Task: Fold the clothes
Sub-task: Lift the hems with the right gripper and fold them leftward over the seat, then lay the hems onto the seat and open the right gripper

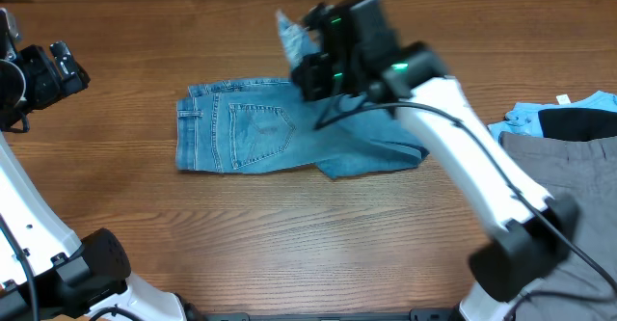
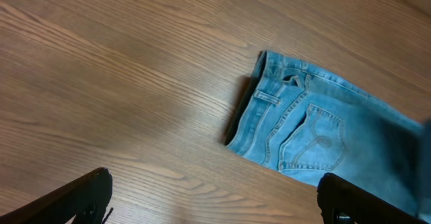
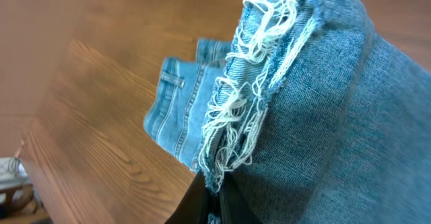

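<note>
"Where do the jeans lie?"

"Mid-table; the jeans (image 1: 241, 133) rest flat on the table (image 1: 289, 254), waist end to the left, legs running off to the right; the leg ends turn back and rise off the board; the hem (image 1: 287, 34) is lifted on the far side of the seat, pinched in the right gripper (image 1: 307, 53)."

"And the other arm?"

"The left gripper (image 1: 43, 70) hangs at the left edge, well apart from the waistband, fingers spread, touching nothing."

"Anything else?"

"A heap of other garments (image 1: 564, 157) at the right edge; near the legs, yet apart from them."
</note>
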